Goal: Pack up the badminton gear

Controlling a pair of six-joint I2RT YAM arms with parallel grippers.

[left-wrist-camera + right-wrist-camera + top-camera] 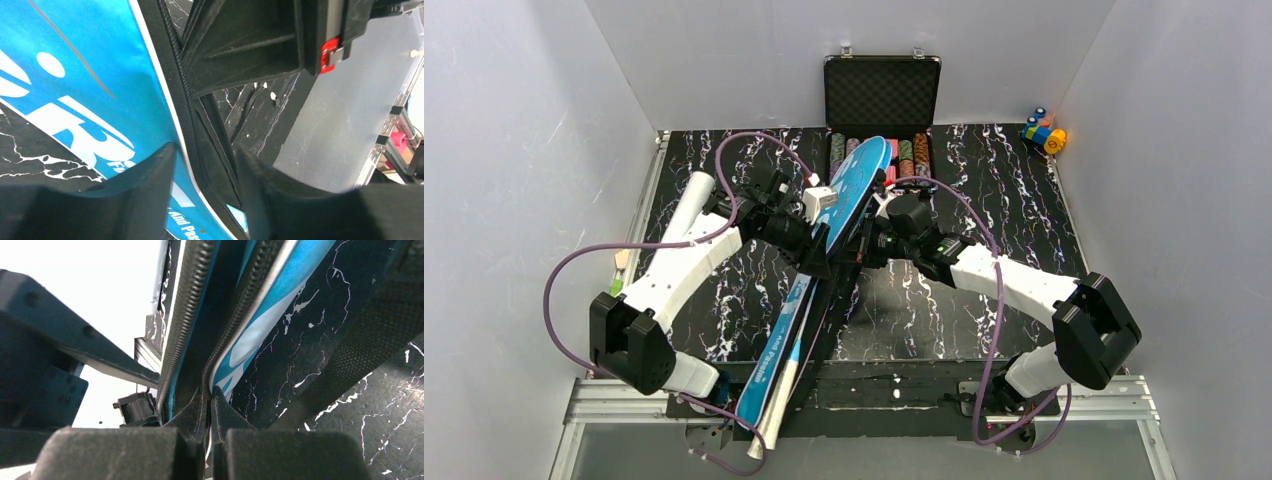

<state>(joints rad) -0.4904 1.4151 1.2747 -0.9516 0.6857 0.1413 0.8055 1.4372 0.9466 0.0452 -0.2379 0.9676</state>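
Note:
The long blue bag (854, 185) with white lettering stands tilted on edge over the table's middle, its lower end reaching the near edge. A white racket handle lies along that lower end. My left gripper (811, 250) is at the bag's left side. In the left wrist view the left gripper (205, 155) is open, its fingers (150, 175) straddling the bag's (90, 75) black zipper edge. My right gripper (866, 245) is on the bag's right side. In the right wrist view the right gripper (209, 400) is shut on one zipper edge of the bag (280, 295), which gapes open.
An open black case (882, 90) with rows of poker chips (906, 150) stands at the back centre, just behind the bag's top. Colourful toy blocks (1044, 132) sit at the back right corner. White walls close in three sides. A metal rail (604, 400) runs along the near edge.

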